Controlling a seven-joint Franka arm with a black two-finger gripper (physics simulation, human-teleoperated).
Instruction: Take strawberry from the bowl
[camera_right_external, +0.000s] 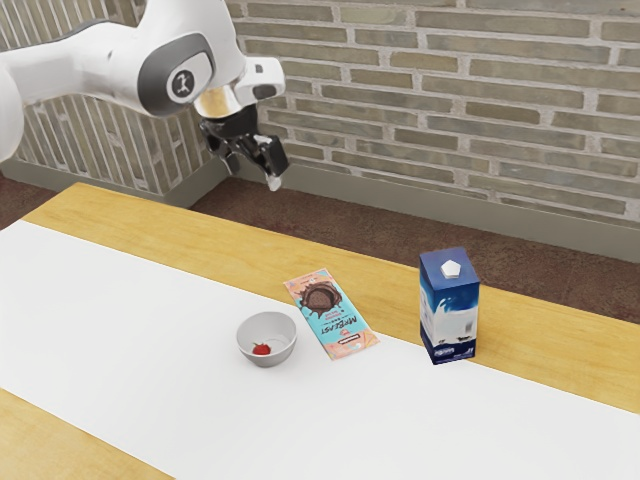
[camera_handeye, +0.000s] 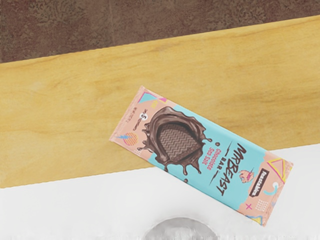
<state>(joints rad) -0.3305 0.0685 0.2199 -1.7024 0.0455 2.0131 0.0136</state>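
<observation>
Exterior view: a wall of grey-brown brick (camera_right_external: 450, 95) stands behind a wooden table (camera_right_external: 130, 217), over a reddish-brown floor (camera_right_external: 380, 240). A white runner (camera_right_external: 110, 330) covers the table's middle. The white robot arm (camera_right_external: 190, 30) reaches in from the exterior view's upper left. Its black gripper (camera_right_external: 254, 177) hangs in the air, well apart from the bowl, fingers spread with a gap between them and nothing held. A blue-and-white carton (camera_right_external: 449, 310) stands upright at the runner's edge, a white cap on top. Nearby, a chocolate bar (camera_right_external: 332, 314) in turquoise and peach wrapping lies flat, partly on wood, partly on the runner; the wrist view shows its MrBeast lettering. Just beside it sits a small grey bowl (camera_right_external: 286, 344). Inside, low in the bowl, lies one red strawberry (camera_right_external: 261, 349).
</observation>
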